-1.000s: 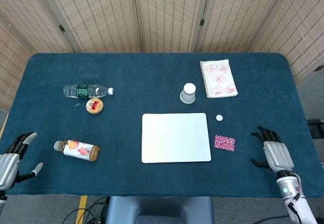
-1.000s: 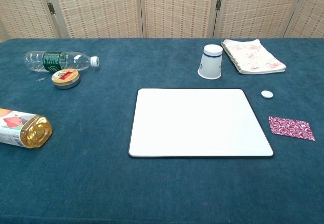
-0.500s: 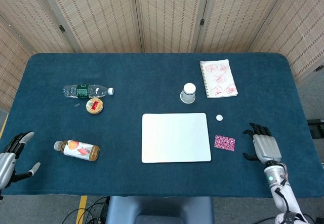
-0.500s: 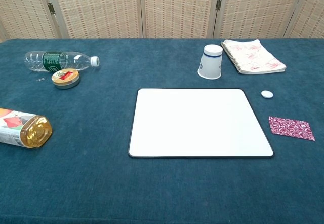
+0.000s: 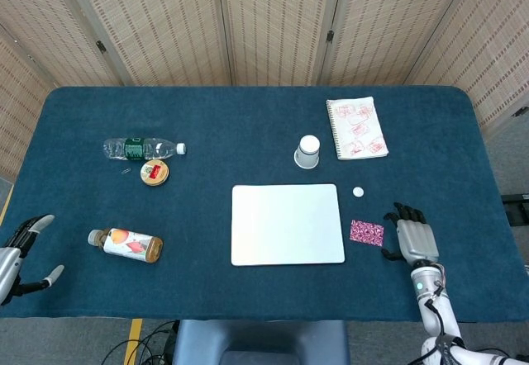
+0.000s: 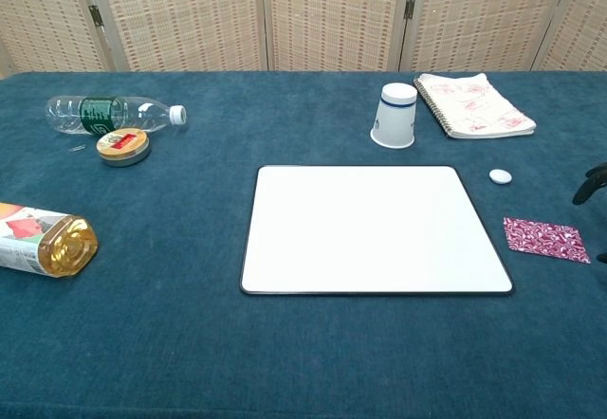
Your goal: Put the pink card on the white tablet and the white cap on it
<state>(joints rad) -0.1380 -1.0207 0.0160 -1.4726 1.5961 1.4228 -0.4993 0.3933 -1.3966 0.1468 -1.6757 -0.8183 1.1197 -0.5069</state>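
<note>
The pink patterned card [image 5: 366, 232] [image 6: 545, 239] lies flat on the blue cloth just right of the white tablet [image 5: 287, 224] [image 6: 373, 229]. Beyond the card sits the small white cap [image 5: 358, 191] [image 6: 500, 176]. My right hand [image 5: 411, 234] hovers a little right of the card with fingers spread and nothing in it; the chest view catches only its fingertips [image 6: 592, 183] at the right edge. My left hand [image 5: 18, 250] hangs open at the table's front left corner, holding nothing.
An upturned paper cup [image 5: 307, 152] and a spiral notebook [image 5: 356, 127] stand behind the tablet. On the left lie a clear water bottle [image 5: 142, 147], a round tin [image 5: 154, 172] and a juice bottle [image 5: 126, 244] on its side.
My right hand has moved left toward the pink card and now enters the chest view. The left hand has barely moved. The objects have not moved.
</note>
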